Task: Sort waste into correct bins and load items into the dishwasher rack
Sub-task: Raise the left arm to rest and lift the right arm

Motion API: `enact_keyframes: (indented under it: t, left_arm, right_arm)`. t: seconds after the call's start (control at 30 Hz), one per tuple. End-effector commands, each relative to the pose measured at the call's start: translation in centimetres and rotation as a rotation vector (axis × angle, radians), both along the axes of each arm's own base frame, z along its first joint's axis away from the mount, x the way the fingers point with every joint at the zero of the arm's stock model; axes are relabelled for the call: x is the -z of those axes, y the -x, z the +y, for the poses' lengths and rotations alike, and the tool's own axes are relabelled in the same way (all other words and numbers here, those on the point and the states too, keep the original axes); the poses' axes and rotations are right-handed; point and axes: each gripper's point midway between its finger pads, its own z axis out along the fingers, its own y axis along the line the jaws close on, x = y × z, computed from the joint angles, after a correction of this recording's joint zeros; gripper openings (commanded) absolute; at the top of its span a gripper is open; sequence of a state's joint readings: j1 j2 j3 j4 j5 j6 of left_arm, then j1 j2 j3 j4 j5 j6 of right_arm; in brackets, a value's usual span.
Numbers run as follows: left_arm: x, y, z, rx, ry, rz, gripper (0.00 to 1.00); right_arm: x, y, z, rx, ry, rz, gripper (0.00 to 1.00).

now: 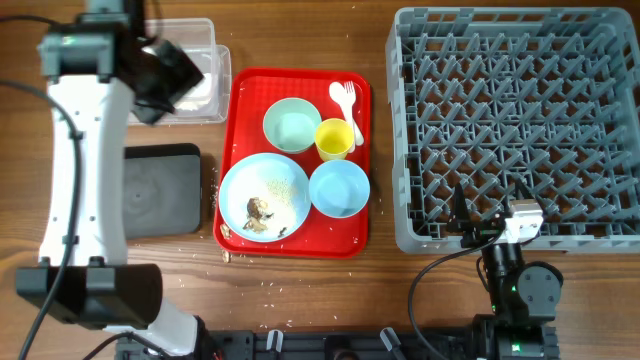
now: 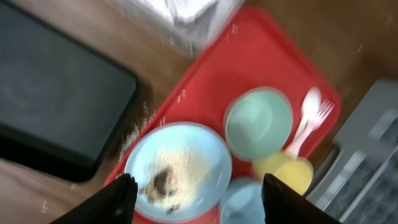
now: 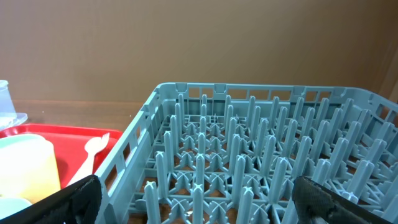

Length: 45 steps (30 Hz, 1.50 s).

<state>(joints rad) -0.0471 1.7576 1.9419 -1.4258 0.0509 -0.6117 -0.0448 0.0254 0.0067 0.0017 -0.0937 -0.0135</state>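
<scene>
The light blue plate (image 1: 265, 195) with rice and brown food scraps (image 1: 258, 212) sits on a red tray, beside the mint bowl (image 1: 292, 126), blue bowl (image 1: 339, 187), yellow cup (image 1: 334, 139) and white fork and spoon (image 1: 347, 100). My left gripper (image 1: 168, 80) hovers open and empty over the clear tub (image 1: 200, 40); its wrist view (image 2: 199, 202) looks down on the plate (image 2: 180, 168). White crumpled paper (image 2: 180, 12) lies in the tub. My right gripper (image 1: 480, 225) is open and empty at the front edge of the grey dishwasher rack (image 1: 400, 130), whose pegs (image 3: 249, 155) hold nothing.
The black tray (image 1: 160, 190) lies left of the red tray (image 1: 250, 95). Rice grains are scattered on the wood (image 1: 225, 250) by the red tray's front left corner. The left arm's white links stand along the table's left side.
</scene>
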Motion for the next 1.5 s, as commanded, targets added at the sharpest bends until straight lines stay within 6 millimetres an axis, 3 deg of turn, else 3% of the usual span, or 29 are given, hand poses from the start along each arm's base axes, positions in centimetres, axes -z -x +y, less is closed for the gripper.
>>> enact_keyframes:
  t: [0.0,0.17,0.23,0.37,0.47,0.6,1.1,1.2,1.23,1.3,1.37,1.47]
  left_arm:
    - [0.1,2.7,-1.7,0.024,-0.114,0.071,0.65]
    - [-2.8,6.9,-1.0,-0.066,-0.283,0.047,0.71]
    - [-4.3,7.6,-0.4,-0.079,-0.287,-0.006,1.00]
    - [-6.3,8.5,3.9,-0.222,-0.291,-0.065,1.00]
    - [-6.3,9.4,8.0,-0.358,-0.295,-0.031,1.00]
    - [-5.7,9.7,8.6,-0.414,-0.175,-0.007,1.00]
    - [-5.7,9.8,8.9,-0.425,-0.176,-0.006,1.00]
    - [-5.7,9.8,8.9,-0.425,-0.176,-0.006,1.00]
    - [-5.7,9.8,8.9,-0.425,-0.176,-0.006,1.00]
    - [-5.7,9.8,8.9,-0.425,-0.176,-0.005,1.00]
    - [-5.7,9.8,8.9,-0.425,-0.176,-0.006,1.00]
    - [-5.7,9.8,8.9,-0.425,-0.176,-0.006,1.00]
  right_arm:
    - [-0.1,0.0,0.0,-0.004,0.010,-0.005,1.00]
    - [-0.1,0.0,0.0,-0.004,0.010,-0.005,1.00]
    - [-0.1,0.0,0.0,-0.004,0.010,-0.005,1.00]
    - [-0.1,0.0,0.0,-0.004,0.010,-0.005,1.00]
    - [-0.1,0.0,0.0,-0.004,0.010,-0.005,1.00]
    - [-0.1,0.0,0.0,-0.004,0.010,-0.005,1.00]
    - [-0.4,0.0,0.2,-0.016,0.001,-0.017,1.00]
    - [-2.2,0.9,4.6,-0.284,-0.341,-0.026,1.00]
    - [-3.1,1.2,5.1,-0.326,-0.488,-0.026,1.00]
    - [-4.3,1.5,5.3,-0.365,-0.885,0.024,1.00]
    - [-3.7,1.2,4.9,-0.324,-1.406,0.154,1.00]
    - [-2.7,1.2,5.1,-0.292,-1.718,0.273,1.00]
